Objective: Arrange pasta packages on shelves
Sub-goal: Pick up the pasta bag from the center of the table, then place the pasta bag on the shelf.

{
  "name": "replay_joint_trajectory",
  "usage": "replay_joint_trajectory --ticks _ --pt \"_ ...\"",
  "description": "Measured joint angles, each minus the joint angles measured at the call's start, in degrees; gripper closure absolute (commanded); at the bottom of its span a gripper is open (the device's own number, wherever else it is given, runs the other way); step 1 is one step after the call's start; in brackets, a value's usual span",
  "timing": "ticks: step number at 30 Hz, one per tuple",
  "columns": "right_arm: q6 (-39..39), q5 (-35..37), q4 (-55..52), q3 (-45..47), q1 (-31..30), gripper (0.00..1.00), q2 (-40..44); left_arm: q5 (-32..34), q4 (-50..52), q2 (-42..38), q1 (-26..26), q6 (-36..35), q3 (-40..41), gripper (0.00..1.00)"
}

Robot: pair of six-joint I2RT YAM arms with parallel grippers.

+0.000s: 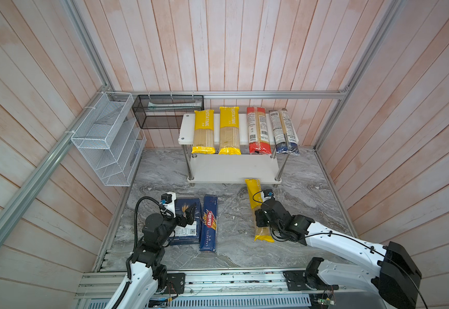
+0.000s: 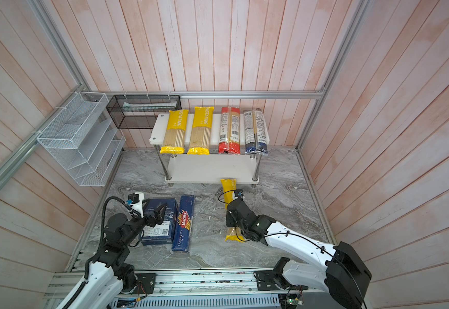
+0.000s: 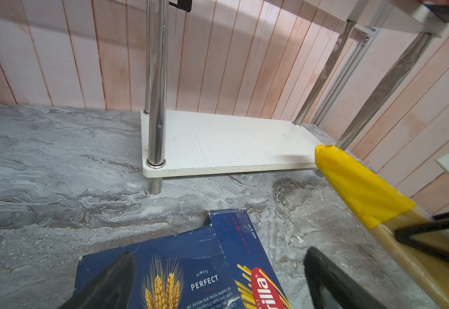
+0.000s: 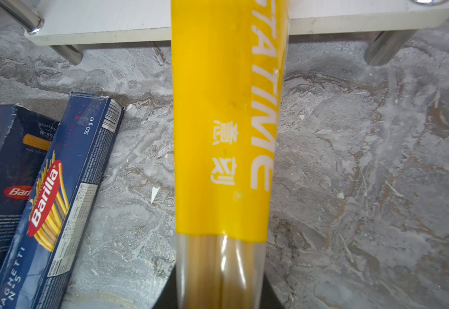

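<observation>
Right gripper [image 1: 260,214], pressed together on the clear midsection of a yellow PASTATIME spaghetti bag [image 4: 218,133]. The bag's yellow end points to 12 o'clock and overlaps the front edge of the lower shelf [image 1: 226,168]. Left gripper [image 3: 218,286], jaws spread, hovers over a Barilla box [image 3: 191,254]. Likely hazards: the tip catches the board edge or the chrome leg [image 3: 384,92] at 1 o'clock, or the long bag pivots in the pinch.
</observation>
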State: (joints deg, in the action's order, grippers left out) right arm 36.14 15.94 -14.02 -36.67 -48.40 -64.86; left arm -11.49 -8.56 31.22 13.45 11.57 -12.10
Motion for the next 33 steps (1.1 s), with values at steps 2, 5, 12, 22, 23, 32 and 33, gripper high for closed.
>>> replay_joint_trajectory --ticks 2,5,12,22,23,32,33 --pt "-0.7 -0.13 -0.2 -0.26 0.98 0.98 -0.07 0.0 0.0 0.0 0.0 0.02 0.0 0.0" --pt "-1.88 -0.39 -0.74 -1.42 2.27 0.98 -0.72 0.0 0.0 0.0 0.0 0.0 0.0 0.0" --pt "-4.48 -1.14 -1.14 -4.61 5.22 0.98 -2.75 0.0 0.0 0.02 0.0 0.0 0.0 0.0" --pt "-8.44 -2.6 -1.09 -8.11 9.11 0.98 -5.6 0.0 0.0 0.2 0.0 0.0 0.0 0.0" --pt "-8.79 -2.75 -1.07 -8.5 9.31 0.98 -5.75 0.0 0.0 0.24 0.0 0.0 0.0 0.0" --pt "-11.13 -4.02 -0.98 -12.48 11.78 0.98 -8.24 0.0 0.0 0.26 0.0 0.0 0.0 0.0" --pt "-11.3 -4.11 -0.98 -12.9 12.11 0.98 -8.96 0.0 0.0 0.26 0.0 0.02 0.0 0.0"
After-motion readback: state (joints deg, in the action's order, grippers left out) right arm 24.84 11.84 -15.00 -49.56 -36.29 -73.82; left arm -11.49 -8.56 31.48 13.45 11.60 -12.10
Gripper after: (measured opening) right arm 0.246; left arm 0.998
